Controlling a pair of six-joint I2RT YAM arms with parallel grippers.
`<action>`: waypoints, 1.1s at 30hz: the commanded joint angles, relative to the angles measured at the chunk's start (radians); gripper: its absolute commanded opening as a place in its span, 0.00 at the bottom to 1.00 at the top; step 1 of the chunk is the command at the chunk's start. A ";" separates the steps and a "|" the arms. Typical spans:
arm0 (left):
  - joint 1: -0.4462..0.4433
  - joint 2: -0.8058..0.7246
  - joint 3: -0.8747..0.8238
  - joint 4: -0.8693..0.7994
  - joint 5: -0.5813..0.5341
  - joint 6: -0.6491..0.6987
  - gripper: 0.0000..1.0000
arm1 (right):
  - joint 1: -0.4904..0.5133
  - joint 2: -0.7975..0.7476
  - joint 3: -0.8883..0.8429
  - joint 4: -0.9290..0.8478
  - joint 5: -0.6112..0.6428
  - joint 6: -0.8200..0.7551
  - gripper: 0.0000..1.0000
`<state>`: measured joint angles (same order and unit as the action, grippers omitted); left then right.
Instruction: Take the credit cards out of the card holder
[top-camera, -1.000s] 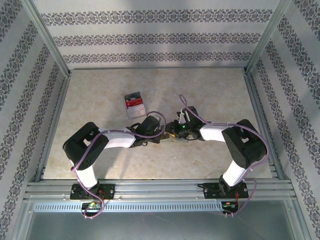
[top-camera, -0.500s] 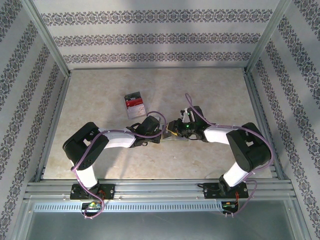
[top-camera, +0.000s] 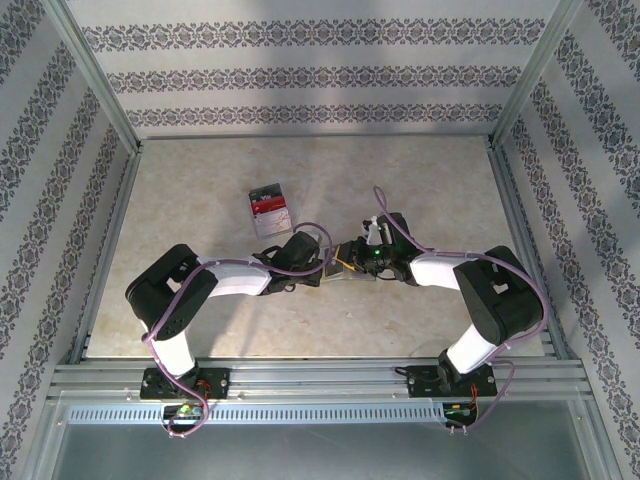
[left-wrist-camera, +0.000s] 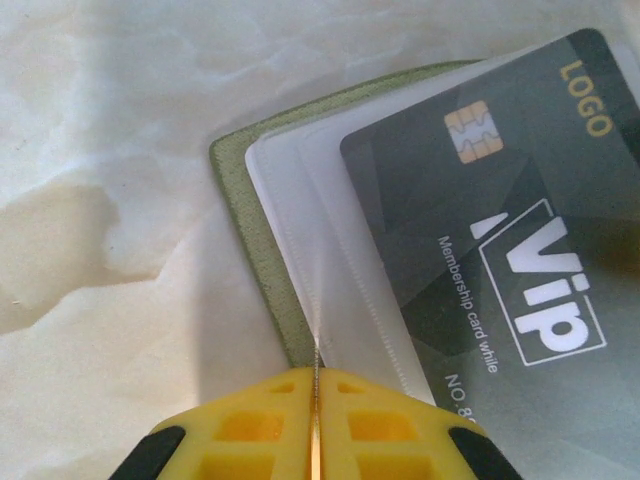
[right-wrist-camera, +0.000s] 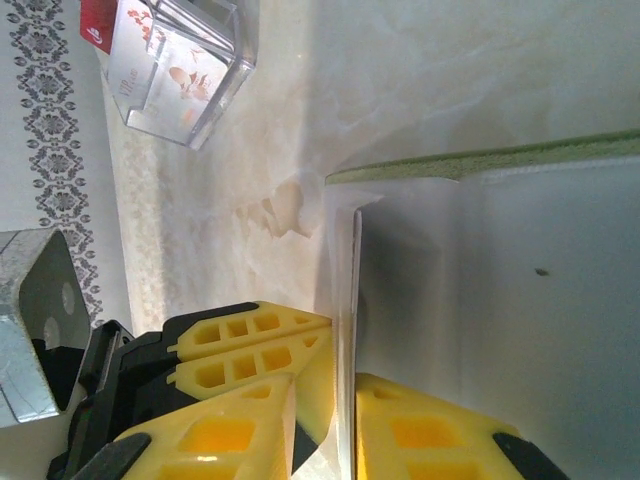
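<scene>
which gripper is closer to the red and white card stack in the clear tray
Left. The left gripper sits just right and nearer the camera than the red and white card stack; the right gripper is further right, beyond it.

Even, bright light from above, soft shadows under the arms; both wrist views are hazy, near yellow fingers (left-wrist-camera: 315, 430) blurred

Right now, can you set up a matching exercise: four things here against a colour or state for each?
Things:
1. VIP card
2. cover
3. left gripper
4. box

Colour or state:
A. olive green
B. shut on the clear sleeve
C. dark grey
D. clear, with cards inside

Pairs: 1-C, 2-A, 3-B, 4-D
</scene>
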<state>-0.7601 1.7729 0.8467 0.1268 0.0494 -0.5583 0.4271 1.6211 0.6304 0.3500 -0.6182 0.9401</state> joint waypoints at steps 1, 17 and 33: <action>-0.013 0.023 0.011 -0.013 0.001 -0.004 0.09 | -0.010 -0.022 -0.013 0.050 -0.023 0.006 0.22; -0.013 0.017 0.001 -0.018 -0.010 -0.003 0.09 | -0.050 -0.036 -0.040 0.081 -0.045 0.017 0.19; -0.013 0.019 0.007 -0.018 -0.011 -0.005 0.09 | -0.089 -0.050 -0.070 0.075 -0.031 0.008 0.10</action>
<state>-0.7601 1.7729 0.8467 0.1268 0.0486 -0.5587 0.3485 1.5993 0.5739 0.3996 -0.6441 0.9520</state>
